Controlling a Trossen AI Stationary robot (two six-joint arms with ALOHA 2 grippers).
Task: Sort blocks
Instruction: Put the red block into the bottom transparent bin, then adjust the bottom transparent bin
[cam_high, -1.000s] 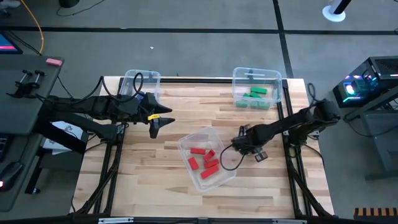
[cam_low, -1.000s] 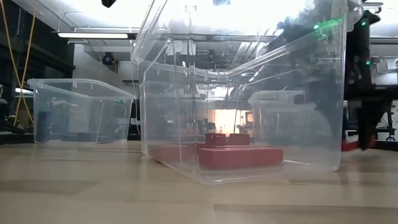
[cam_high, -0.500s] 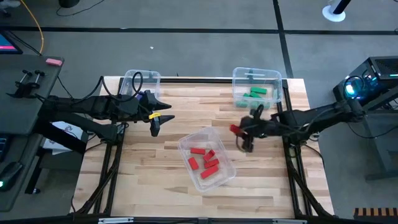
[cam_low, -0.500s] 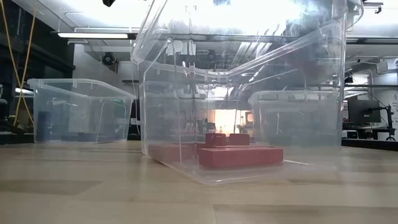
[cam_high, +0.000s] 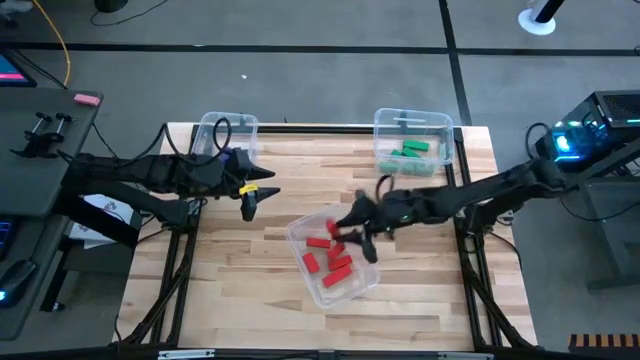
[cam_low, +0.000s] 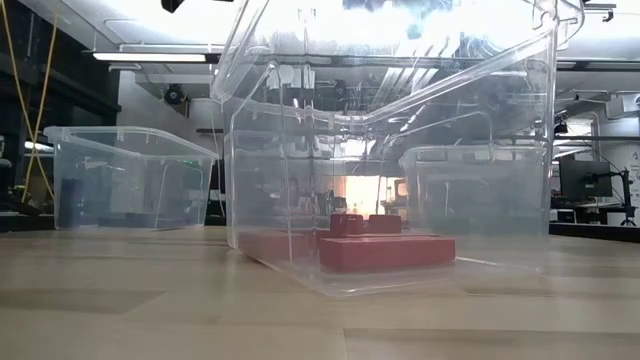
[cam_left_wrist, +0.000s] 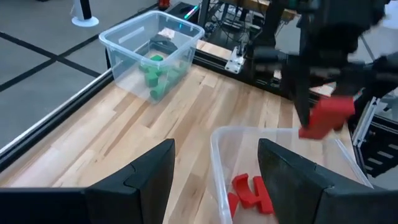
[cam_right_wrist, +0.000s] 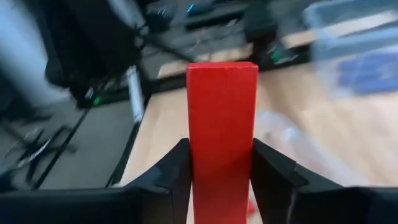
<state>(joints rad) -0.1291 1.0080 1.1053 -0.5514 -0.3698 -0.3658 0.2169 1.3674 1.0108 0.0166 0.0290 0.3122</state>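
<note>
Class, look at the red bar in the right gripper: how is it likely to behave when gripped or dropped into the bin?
The red bar looks rigid with flat faces, so the right gripper probably holds it firmly. Dropped, it should land flat rather than roll.

Three clear bins (cam_high: 333, 258), six red blocks (cam_high: 339, 265).

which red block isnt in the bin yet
The red block clamped in the right end effector, hanging over the bin's rim; the other reds lie inside.
</note>
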